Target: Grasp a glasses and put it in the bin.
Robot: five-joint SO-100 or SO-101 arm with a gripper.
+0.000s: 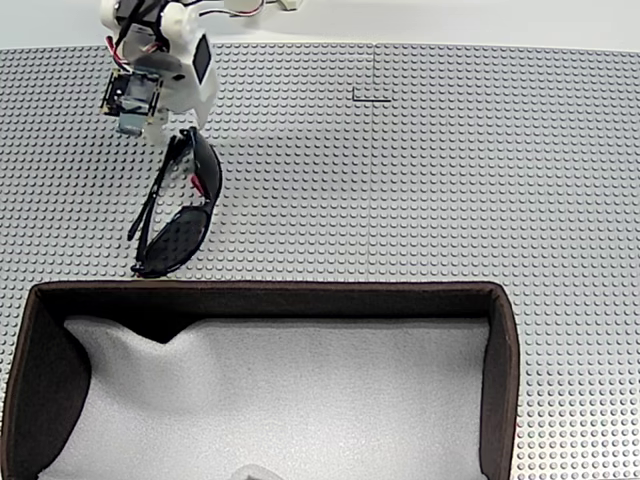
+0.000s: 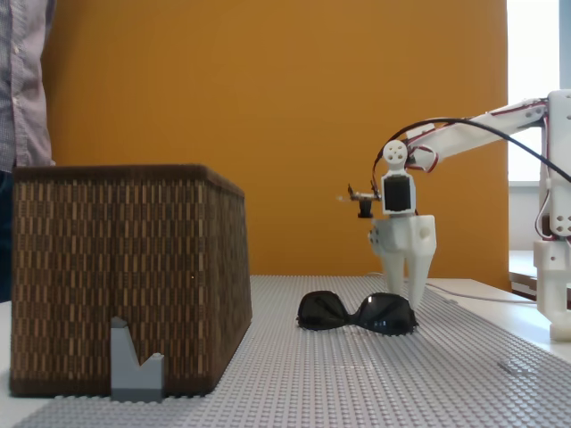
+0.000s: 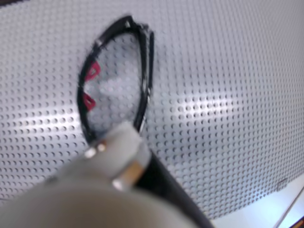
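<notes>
Starting at the left of a fixed view from the side, we see a person's striped sleeve (image 2: 22, 80) behind the bin (image 2: 125, 276), whose woven brown wall stands on the studded grey tabletop (image 2: 357, 374). A small grey block (image 2: 136, 364) sits against the bin's front wall. To the right, well apart from the bin, the glasses (image 2: 357, 312) lie on the tabletop, dark lenses facing the camera. Just behind them the white end effector (image 2: 412, 290) points down, its 2 fingers slightly parted, closing and holding nothing, fingertips close to the tabletop beside the right lens. Further right stands the arm's white base (image 2: 558, 223).

In a fixed view from above, the end effector (image 1: 150, 122) is at the upper left, just beside the far end of the glasses (image 1: 180, 205), which lie folded and slanted between it and the bin (image 1: 260, 295). The bin's white foam lining (image 1: 300, 400) spreads across the lower part.

In the wrist view, the glasses (image 3: 114, 80) lie on the tabletop (image 3: 223, 95) with 2 pink-red marks on the inner frame, and a blurred finger (image 3: 118, 142) overlaps their near end.
</notes>
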